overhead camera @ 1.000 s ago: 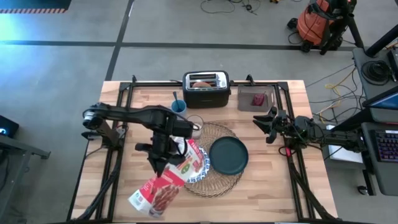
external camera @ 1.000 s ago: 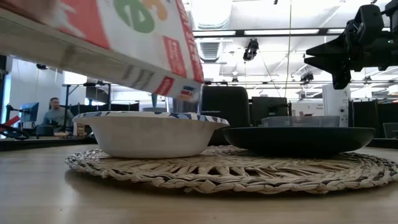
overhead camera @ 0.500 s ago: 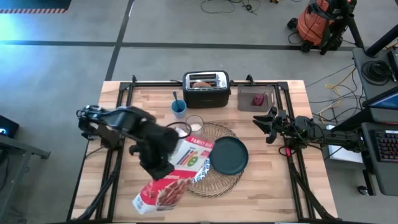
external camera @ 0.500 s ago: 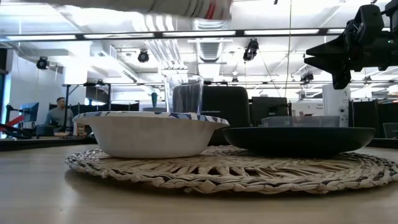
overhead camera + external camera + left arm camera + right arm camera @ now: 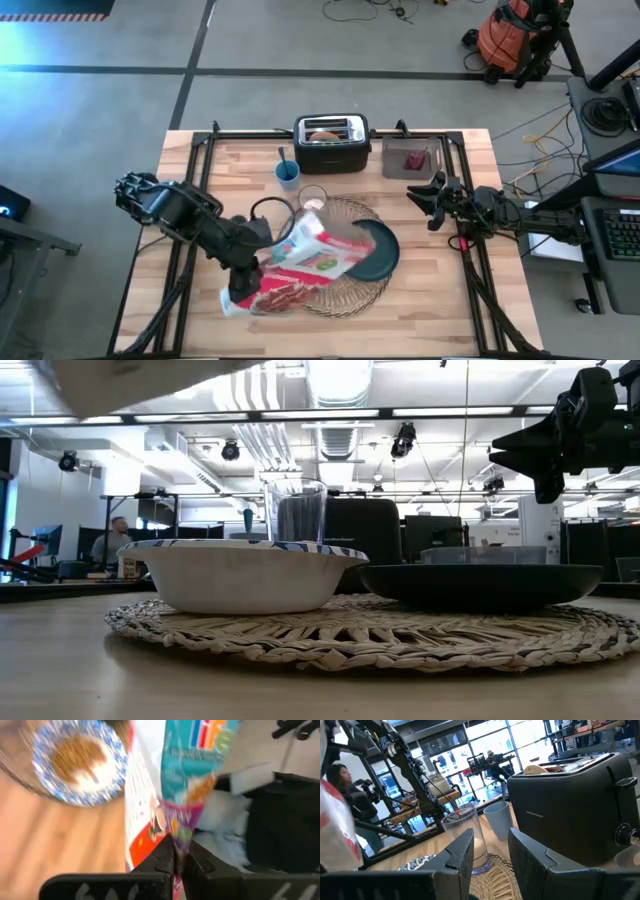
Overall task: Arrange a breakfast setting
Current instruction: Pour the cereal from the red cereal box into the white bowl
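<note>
My left gripper (image 5: 243,272) is shut on a red, white and teal cereal box (image 5: 305,262) that lies slanted above the round woven placemat (image 5: 352,212). The box hides the blue-and-white bowl from above. The bowl (image 5: 240,575) stands on the mat and has brown cereal in it (image 5: 75,765). The dark teal plate (image 5: 385,255) sits on the mat's right half, partly under the box. A clear glass (image 5: 313,197) stands at the mat's far edge. My right gripper (image 5: 425,195) is open and empty, held above the table right of the mat. A small dark-red item (image 5: 415,160) lies in a clear tray. My left gripper pinches a thin edge of the cereal box (image 5: 176,831) between its two fingers (image 5: 165,855), near the box's near-left end. The box is lifted clear of the table and slants, its other end (image 5: 350,240) over the bowl and plate.
A black-and-silver toaster (image 5: 332,130) stands at the far edge. A small blue cup (image 5: 287,172) with a handle sticking out of it stands in front of it. Bare wood lies at the near edge and right of the mat. People are in the room behind the table.
My left gripper has risen a little and turned. The box has swung with it from steeply tipped over the bowl to lying flatter, its free end now over the plate. It has risen almost out of the low view.
</note>
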Controlling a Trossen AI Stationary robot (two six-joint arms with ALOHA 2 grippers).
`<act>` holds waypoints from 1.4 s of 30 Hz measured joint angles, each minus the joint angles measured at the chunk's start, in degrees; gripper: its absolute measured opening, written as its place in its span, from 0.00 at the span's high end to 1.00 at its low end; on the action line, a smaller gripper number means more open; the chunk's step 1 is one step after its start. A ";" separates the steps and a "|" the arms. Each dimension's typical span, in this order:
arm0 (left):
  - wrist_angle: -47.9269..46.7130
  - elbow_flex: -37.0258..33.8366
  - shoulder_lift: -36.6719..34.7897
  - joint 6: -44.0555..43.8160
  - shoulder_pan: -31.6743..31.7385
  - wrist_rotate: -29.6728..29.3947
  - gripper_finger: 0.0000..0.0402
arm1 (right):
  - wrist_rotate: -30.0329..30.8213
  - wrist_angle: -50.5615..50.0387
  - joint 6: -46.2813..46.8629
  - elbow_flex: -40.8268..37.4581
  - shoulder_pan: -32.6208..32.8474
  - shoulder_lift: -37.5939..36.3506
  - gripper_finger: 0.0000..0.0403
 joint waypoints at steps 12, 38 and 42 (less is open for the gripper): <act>0.05 -0.34 -0.35 10.90 -0.49 -12.65 1.00 | 0.00 0.00 0.00 -0.01 0.00 0.00 0.72; 0.80 -30.28 -17.07 -5.83 -6.23 -20.83 1.00 | -0.02 0.00 0.00 0.01 0.00 0.02 0.72; 1.07 -34.33 -18.78 -9.59 -7.74 -22.21 1.00 | -0.01 0.00 0.00 0.01 0.00 0.02 0.72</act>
